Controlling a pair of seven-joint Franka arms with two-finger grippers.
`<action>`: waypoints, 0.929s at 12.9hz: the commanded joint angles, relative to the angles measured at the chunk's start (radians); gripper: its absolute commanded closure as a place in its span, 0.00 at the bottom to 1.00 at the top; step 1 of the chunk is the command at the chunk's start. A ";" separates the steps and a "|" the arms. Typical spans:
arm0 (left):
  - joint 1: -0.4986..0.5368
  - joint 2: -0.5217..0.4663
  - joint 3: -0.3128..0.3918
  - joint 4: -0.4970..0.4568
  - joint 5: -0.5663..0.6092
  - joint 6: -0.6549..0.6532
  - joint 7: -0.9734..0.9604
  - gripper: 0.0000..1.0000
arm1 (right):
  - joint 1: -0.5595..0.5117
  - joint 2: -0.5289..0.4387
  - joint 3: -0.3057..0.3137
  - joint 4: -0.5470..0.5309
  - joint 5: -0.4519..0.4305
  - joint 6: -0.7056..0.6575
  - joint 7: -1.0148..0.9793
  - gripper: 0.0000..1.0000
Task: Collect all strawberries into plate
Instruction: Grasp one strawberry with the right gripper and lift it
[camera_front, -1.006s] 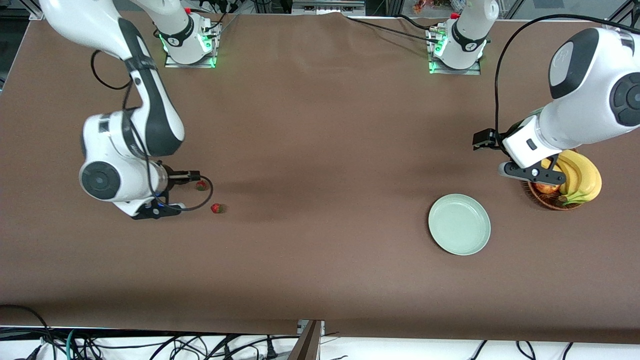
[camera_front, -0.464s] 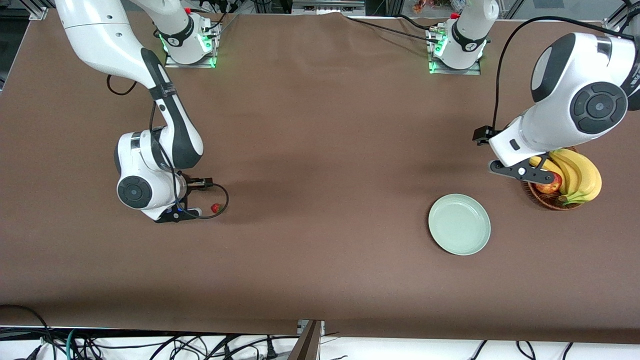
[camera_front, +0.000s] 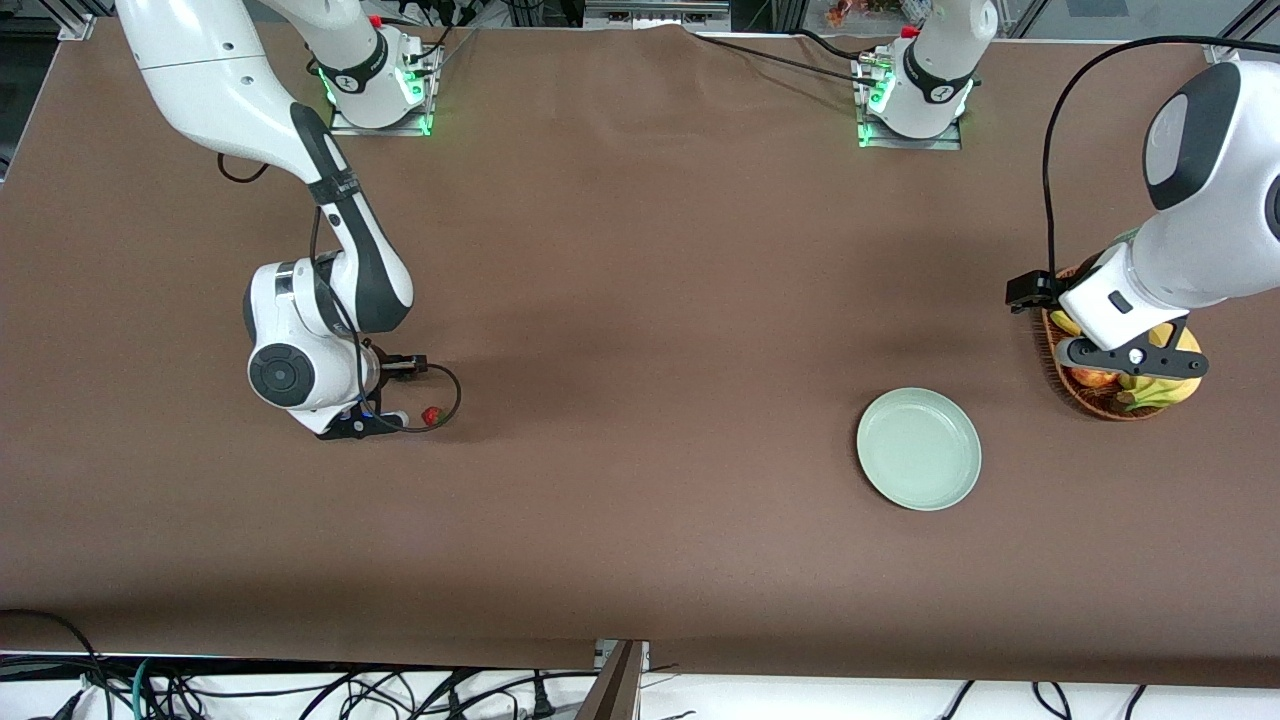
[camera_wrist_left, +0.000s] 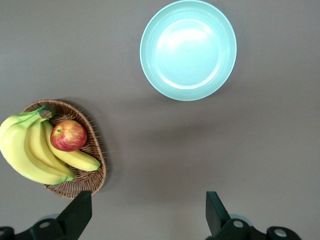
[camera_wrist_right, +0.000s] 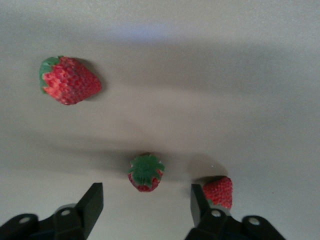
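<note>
Right arm's end of table: the right gripper has come down and shifted toward the table's middle over the last second, and now hangs low over the strawberry cluster. Fingers wide apart, holding nothing. Right wrist view shows all three strawberries on the cloth: the upright strawberry sits between the fingertips, the side strawberry is just beside one finger, and the lone strawberry lies well apart from both. In the front view only one strawberry shows; the arm hides the others. Judgement: first pick is lined up, not yet closed; nothing collected.

Middle to left arm's end: the plate is bare and has not moved. The left gripper has drifted outward and is now over the wicker basket with bananas and apple; fingers wide, nothing held, waiting.

No brands, labels or readable writing.
</note>
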 joint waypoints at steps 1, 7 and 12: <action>-0.008 0.045 -0.010 0.003 0.006 -0.010 -0.002 0.00 | 0.000 -0.026 0.003 -0.058 0.014 0.048 0.002 0.24; 0.041 0.069 -0.001 0.021 -0.135 0.091 0.010 0.00 | 0.000 -0.029 0.003 -0.098 0.016 0.096 0.004 0.40; 0.042 0.145 -0.002 0.110 -0.139 0.050 0.009 0.00 | -0.005 -0.029 0.003 -0.089 0.043 0.086 -0.001 0.56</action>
